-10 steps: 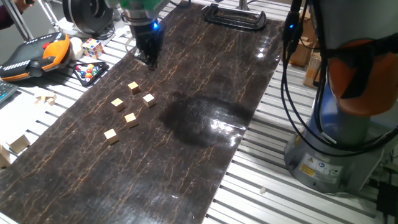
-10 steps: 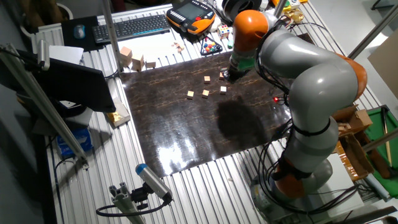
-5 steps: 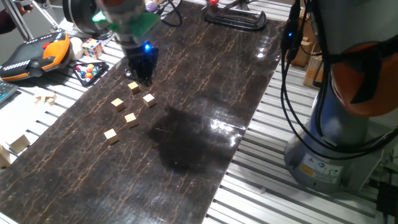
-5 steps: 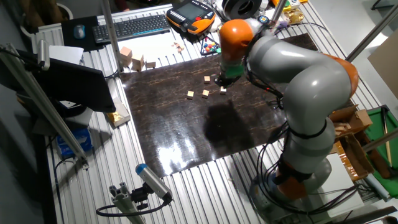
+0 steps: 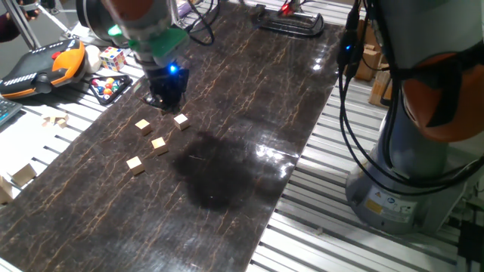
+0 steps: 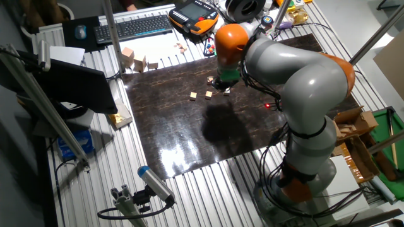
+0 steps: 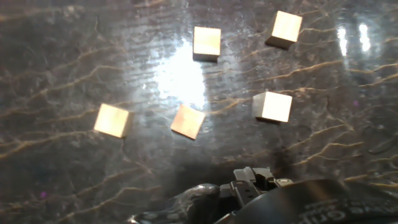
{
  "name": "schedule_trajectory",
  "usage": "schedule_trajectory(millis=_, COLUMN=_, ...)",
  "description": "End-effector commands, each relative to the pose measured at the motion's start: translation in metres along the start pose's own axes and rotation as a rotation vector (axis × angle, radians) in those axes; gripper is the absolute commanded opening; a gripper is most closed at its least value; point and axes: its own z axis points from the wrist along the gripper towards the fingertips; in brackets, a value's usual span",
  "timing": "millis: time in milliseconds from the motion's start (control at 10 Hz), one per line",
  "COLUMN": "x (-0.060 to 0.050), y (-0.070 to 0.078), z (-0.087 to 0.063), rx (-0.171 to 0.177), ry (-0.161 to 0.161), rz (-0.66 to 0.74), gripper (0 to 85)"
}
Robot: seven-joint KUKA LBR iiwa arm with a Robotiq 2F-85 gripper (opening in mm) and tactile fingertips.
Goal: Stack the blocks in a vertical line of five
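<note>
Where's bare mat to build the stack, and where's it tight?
Free: the dark mat from the blocks across to its edge by the robot base, and the near end below the lowest block. Tight: the cluster of five blocks under the gripper, and the rail side with the Rubik's cube and pendant.

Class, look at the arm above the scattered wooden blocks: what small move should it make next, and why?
Probably descend onto one block to grasp it. All five blocks lie apart on the dark mat, none stacked, and the gripper hovers over the group holding nothing visible. Whether its jaws are open cannot be told.
</note>
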Motion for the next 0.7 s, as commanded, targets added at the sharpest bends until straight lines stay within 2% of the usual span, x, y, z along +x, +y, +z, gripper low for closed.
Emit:
schedule_trajectory(millis=0, x=0.000, y=0.003, z=0.002, rx=-0.018, ry=0.001, rz=0.005, gripper=0.7)
schedule_trajectory(millis=100, x=0.001, y=0.012, z=0.006, rx=-0.021, ry=0.000, rz=0.005, gripper=0.7)
schedule_trajectory(millis=400, x=0.001, y=0.024, z=0.007, rx=-0.036, ry=0.040, rz=-0.009, gripper=0.7)
schedule_trajectory(millis=600, x=0.002, y=0.027, z=0.009, rx=-0.035, ry=0.037, rz=-0.003, gripper=0.7)
